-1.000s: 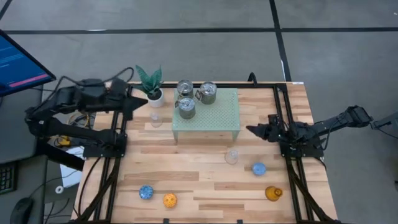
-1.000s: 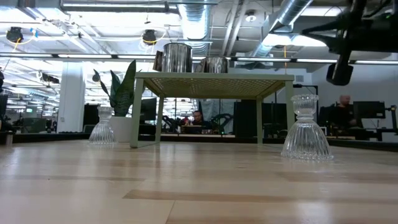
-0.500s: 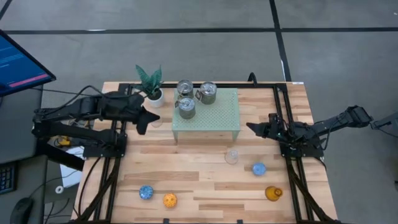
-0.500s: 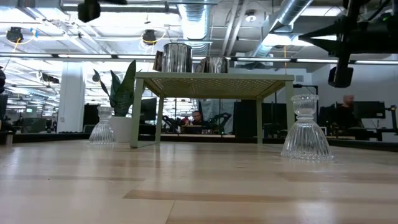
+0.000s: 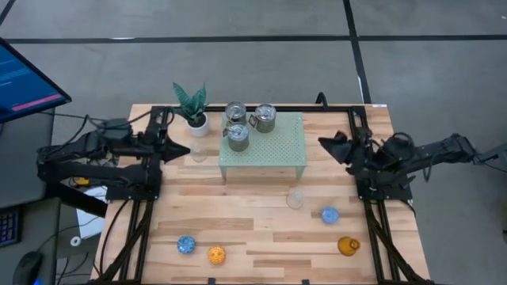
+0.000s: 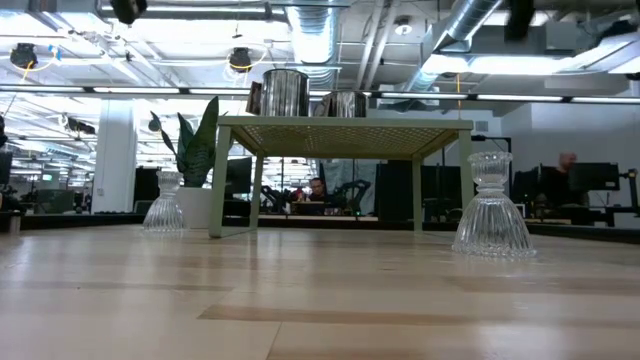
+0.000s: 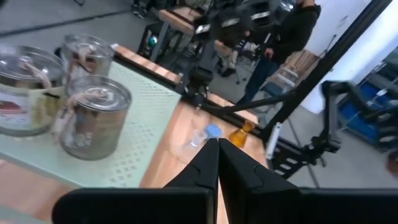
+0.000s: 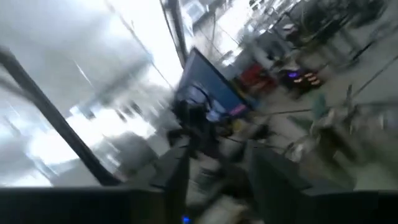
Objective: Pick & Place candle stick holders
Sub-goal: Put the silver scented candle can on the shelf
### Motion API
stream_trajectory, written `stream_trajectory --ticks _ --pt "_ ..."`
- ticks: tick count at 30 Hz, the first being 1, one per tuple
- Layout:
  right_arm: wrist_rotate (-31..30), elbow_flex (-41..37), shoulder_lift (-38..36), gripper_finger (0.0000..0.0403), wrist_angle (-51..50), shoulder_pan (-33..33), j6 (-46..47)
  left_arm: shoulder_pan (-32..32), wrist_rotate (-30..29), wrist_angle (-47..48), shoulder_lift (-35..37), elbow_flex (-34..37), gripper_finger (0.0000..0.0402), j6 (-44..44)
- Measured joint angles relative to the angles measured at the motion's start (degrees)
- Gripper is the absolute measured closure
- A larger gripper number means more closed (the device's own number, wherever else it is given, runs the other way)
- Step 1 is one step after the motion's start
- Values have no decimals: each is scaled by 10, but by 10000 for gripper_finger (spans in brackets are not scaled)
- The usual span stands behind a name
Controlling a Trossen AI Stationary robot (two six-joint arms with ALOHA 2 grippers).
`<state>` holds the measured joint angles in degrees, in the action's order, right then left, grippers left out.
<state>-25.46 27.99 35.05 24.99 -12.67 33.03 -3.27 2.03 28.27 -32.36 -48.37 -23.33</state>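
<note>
Nearest my end of the table [image 5: 261,237] I see a blue holder [image 5: 186,245] and an orange holder [image 5: 215,255] side by side on the bare wood, with an amber glass holder [image 5: 347,246] off toward the right corner. A little farther in sit a second blue holder [image 5: 329,214] and a clear glass holder [image 5: 295,199], the latter just in front of the pale green perforated stand [image 5: 281,150].

Three silver metal holders [image 5: 237,136] are grouped on the stand's left part, close together. Another clear glass holder [image 5: 198,150] stands on the wood just left of the stand, near the potted plant [image 5: 192,107] at the far edge.

My left gripper [image 5: 181,148] hovers close beside that glass holder, holding nothing; in its wrist view the fingers [image 7: 205,165] are pressed together. My right gripper [image 5: 326,143] hangs beyond the stand's right end, empty; its wrist view shows the fingers [image 8: 177,165] spread apart, with blurred room behind them.
</note>
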Motion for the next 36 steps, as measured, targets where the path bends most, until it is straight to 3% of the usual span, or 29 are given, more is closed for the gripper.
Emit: stream_trajectory --ticks 6,14,19,25,36 --pt "-48 237 175 134 -292 8 -145 0 -7 2 -15 7 389 21" --pt "-46 452 426 52 -414 46 -265 0 -11 2 -64 7 312 96" --pt "-40 533 541 39 -424 70 -328 0 -59 -1 -93 7 262 151" --pt "22 595 627 37 -425 114 -348 -7 -67 -17 -100 6 226 184" --pt "32 623 669 37 -420 156 -341 -60 -67 -16 -97 6 219 244"
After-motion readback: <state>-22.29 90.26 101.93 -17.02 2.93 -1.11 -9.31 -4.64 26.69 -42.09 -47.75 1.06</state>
